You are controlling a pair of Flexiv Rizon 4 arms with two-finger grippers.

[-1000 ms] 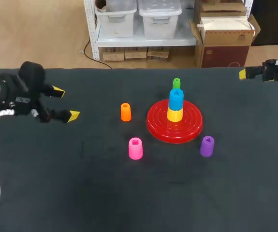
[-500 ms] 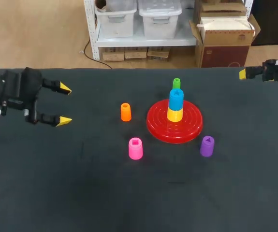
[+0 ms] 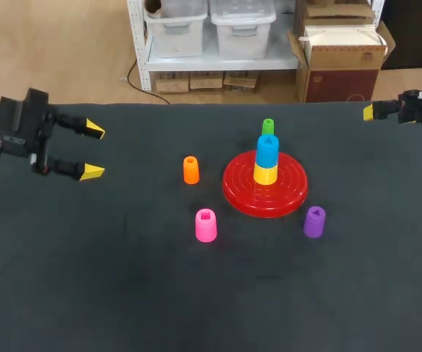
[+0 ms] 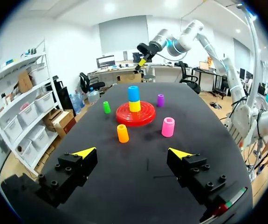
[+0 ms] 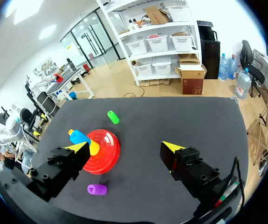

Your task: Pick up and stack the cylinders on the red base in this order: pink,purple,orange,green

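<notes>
The red base (image 3: 288, 196) stands right of the table's middle with a yellow cylinder (image 3: 265, 174) and a blue one (image 3: 267, 150) stacked on it. The green cylinder (image 3: 268, 127) stands just behind the base, the orange one (image 3: 190, 169) to its left, the pink one (image 3: 205, 225) at front left and the purple one (image 3: 314, 221) at front right. My left gripper (image 3: 92, 152) hangs open and empty at the far left, well away from all of them. My right gripper (image 5: 125, 146) is open and empty at the table's far right back corner. From there the purple cylinder (image 5: 97, 189) appears lying on its side.
In the left wrist view the orange cylinder (image 4: 123, 133) and pink cylinder (image 4: 168, 127) are nearest ahead of the left gripper (image 4: 133, 152), with the red base (image 4: 148, 116) behind them. The black table (image 3: 196, 293) is bare in front.
My left arm has drawn back to the left and a little toward the table's back, its open gripper turning level. The right arm and the cylinders have not moved.
</notes>
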